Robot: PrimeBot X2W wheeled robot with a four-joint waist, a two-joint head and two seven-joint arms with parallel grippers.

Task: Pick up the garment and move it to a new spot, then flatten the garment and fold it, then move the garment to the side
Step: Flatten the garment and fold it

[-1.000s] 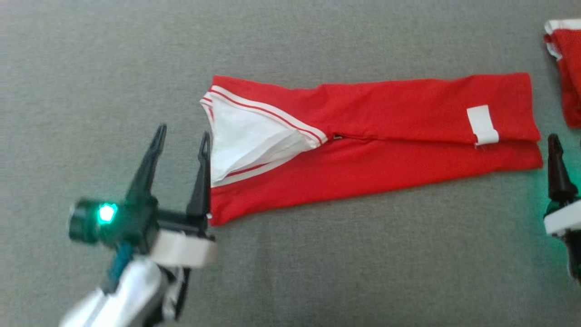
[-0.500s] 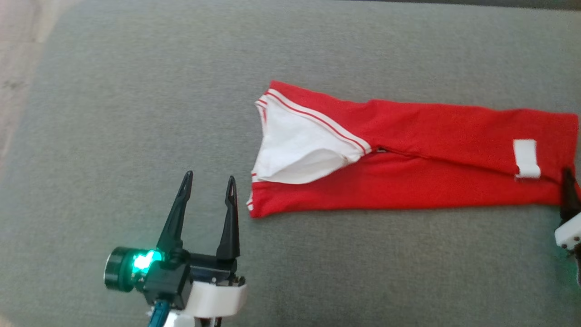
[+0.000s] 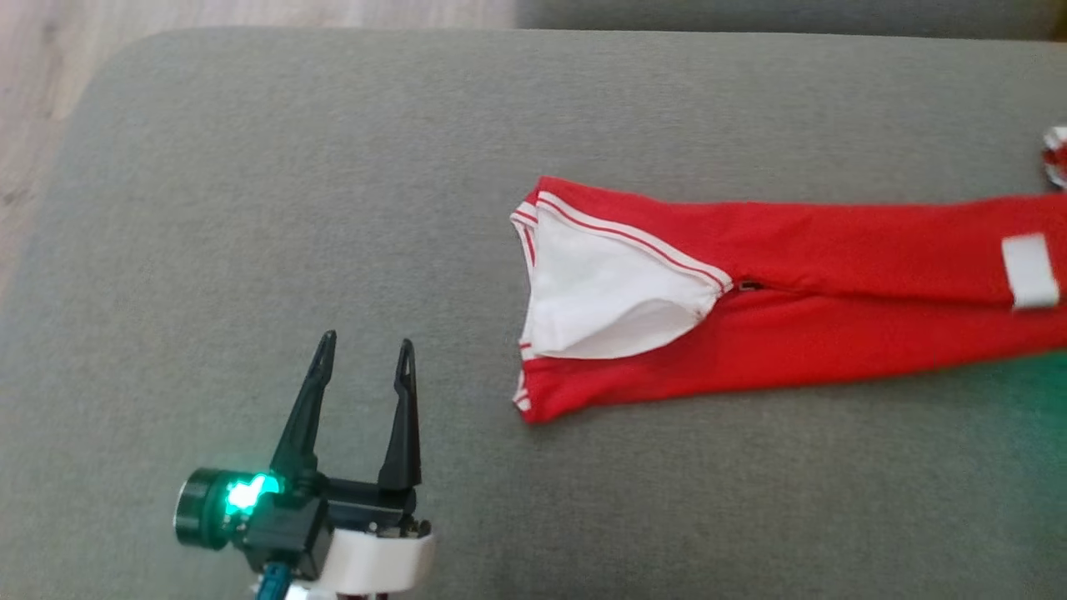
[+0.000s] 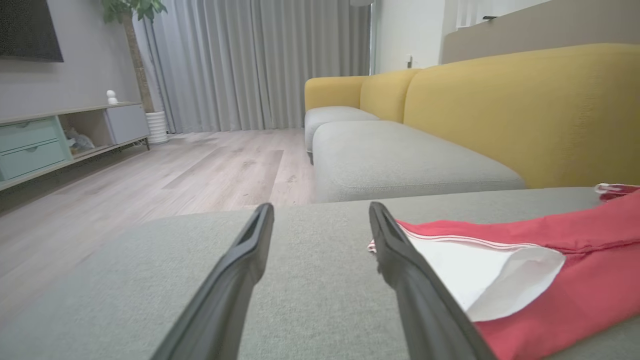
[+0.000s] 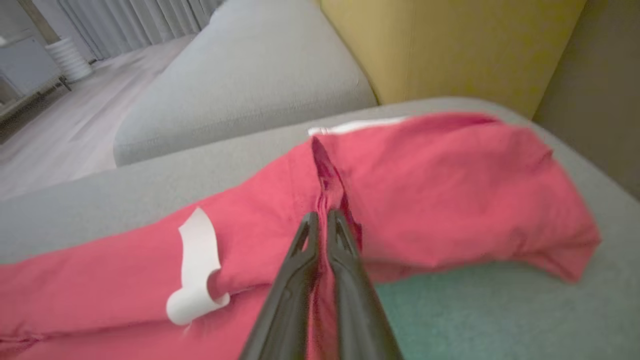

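My right gripper [image 5: 321,216] has just snapped shut, seemingly pinching one end of the red garment [image 5: 440,190]. My left gripper [image 3: 367,340] hangs spread nearby, so folding can begin.

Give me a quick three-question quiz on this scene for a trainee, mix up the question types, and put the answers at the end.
1. True or false: the left pincer is shut on the red garment.
2. What is the right pincer clamped on? A) a white tag B) a pinch of red fabric C) nothing
3. Fill in: the garment's open end shows a ____ lining.
Key: 1 false, it stands open, apart from the cloth; 2 B; 3 white.
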